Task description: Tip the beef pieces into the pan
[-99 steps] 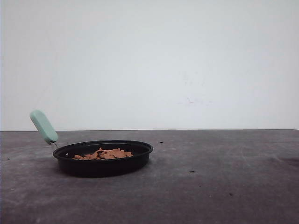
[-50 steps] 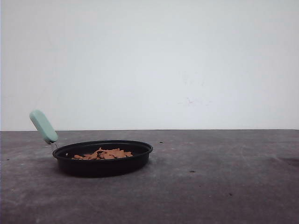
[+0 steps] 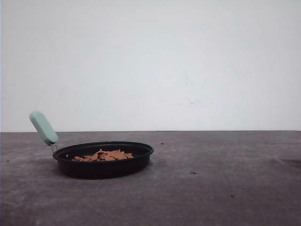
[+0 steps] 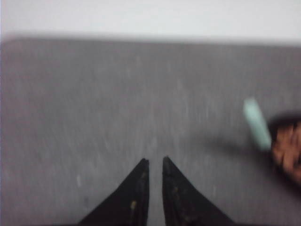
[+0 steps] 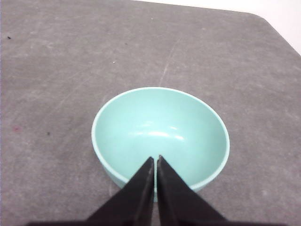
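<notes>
Pan: shallow, round, black, upright on the worktop, mint-green handle raised to the left.
Beef pieces: reddish-brown heap inside the pan.

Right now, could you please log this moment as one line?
beef pieces: in pan | teal bowl: empty, upright | left gripper: shut, empty | right gripper: shut, at bowl

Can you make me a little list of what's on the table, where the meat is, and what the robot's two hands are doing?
pan: black pan with a mint-green handle, sitting on the grey table
beef pieces: beef pieces heaped inside the pan
bowl: teal bowl, empty, standing upright on the table
left hand: left hand above bare table, fingertips nearly together, holding nothing
right hand: right hand at the bowl's near rim, fingertips close together; whether they pinch the rim cannot be told
pouring: looks done
</notes>
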{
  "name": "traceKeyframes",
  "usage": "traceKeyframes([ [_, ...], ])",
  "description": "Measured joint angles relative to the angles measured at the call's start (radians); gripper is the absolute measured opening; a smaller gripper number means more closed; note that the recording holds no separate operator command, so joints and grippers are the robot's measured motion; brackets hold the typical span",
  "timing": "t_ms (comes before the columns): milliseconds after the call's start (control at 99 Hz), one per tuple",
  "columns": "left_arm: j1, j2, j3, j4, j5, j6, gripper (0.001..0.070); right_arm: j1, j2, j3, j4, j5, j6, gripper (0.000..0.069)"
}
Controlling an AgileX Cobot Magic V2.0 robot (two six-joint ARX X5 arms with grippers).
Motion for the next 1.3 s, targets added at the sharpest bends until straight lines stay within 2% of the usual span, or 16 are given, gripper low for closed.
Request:
traceKeyframes([
  [374,0.005,-0.001,-0.018,-0.148,0.050,0.002,0.0029,0.000,0.000,0.000,0.000,0.000,0.000,0.0004],
  [535,0.005,-0.001,-0.018,-0.149,0.072,0.007,0.0029,0.000,0.000,0.000,0.000,0.000,0.000,0.0004],
  [1303,0.005,-0.001,-0.018,-0.136,0.072,0.007,0.0029,0.000,0.000,0.000,0.000,0.000,0.000,0.0004],
])
